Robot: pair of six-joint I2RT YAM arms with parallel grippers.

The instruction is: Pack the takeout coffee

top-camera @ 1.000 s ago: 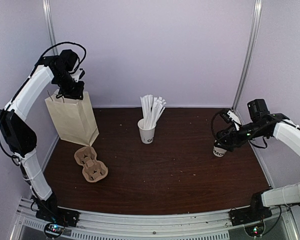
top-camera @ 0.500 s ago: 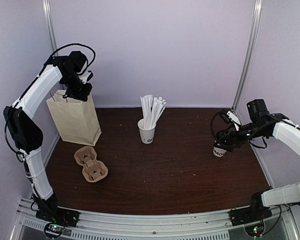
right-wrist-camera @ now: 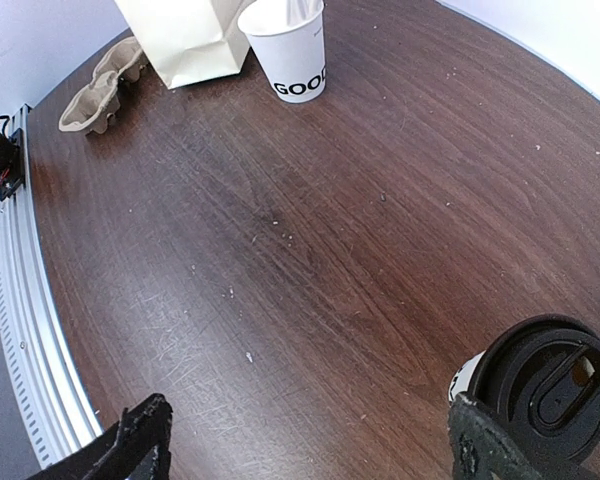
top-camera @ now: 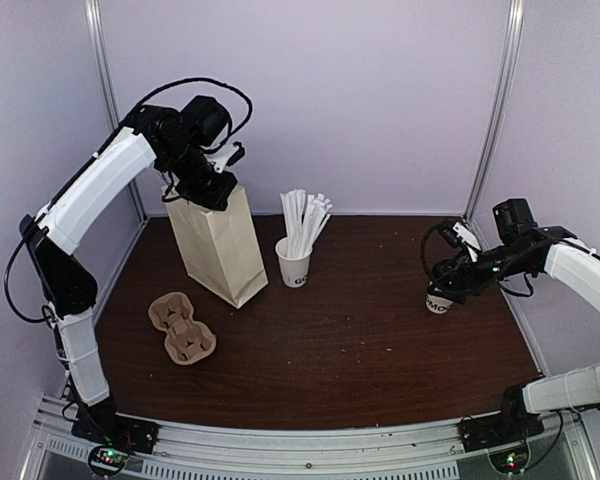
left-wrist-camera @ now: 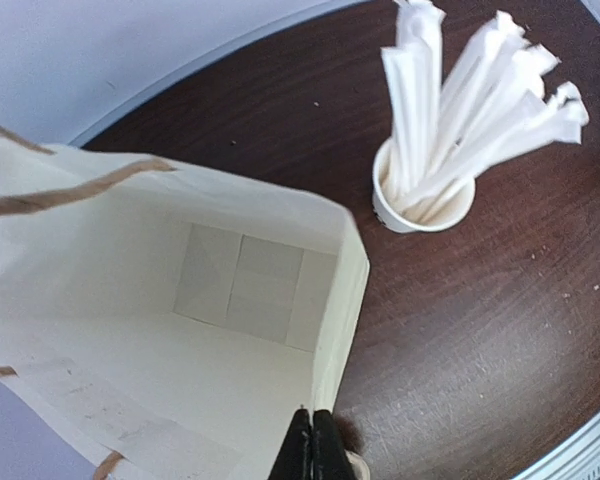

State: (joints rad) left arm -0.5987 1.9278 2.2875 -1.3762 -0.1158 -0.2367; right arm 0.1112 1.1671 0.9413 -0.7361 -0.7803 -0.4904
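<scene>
1. The coffee cup (top-camera: 439, 300) stands upright near the right edge of the worktop (top-camera: 360, 350), with its black lid (right-wrist-camera: 542, 378) seated on top.
2. The right fingers (top-camera: 448, 288) are spread wide and hold nothing. In the right wrist view the cup sits just beside one finger, off to its outer side and not in the gap between the two. I cannot tell whether it touches that finger.
3. The left fingers (left-wrist-camera: 310, 445) are pressed together on the rim of the paper bag (top-camera: 217, 245), pinching one edge of its mouth. The bag leans at the back left of the worktop with its mouth open upward, and nothing shows inside it.
4. The coming move turns on this: the cup is well apart from the bag, off to the bag's right. The cup of wrapped sticks (top-camera: 295, 262) stands between them, near the bag. The right arm is by far the nearer to the coffee, and the left is busy with the bag.
5. The cup's long axis is vertical, so a grip from the side around its wall looks apt. The right fingers would first need to shift sideways until the cup sits in their gap.
6. The carry would then run leftward past the sticks. Likely risks are knocking them over or squeezing the paper wall too hard.
7. The brown tray (top-camera: 181, 328) lies at the front left, apart from the bag and out of that path.
</scene>
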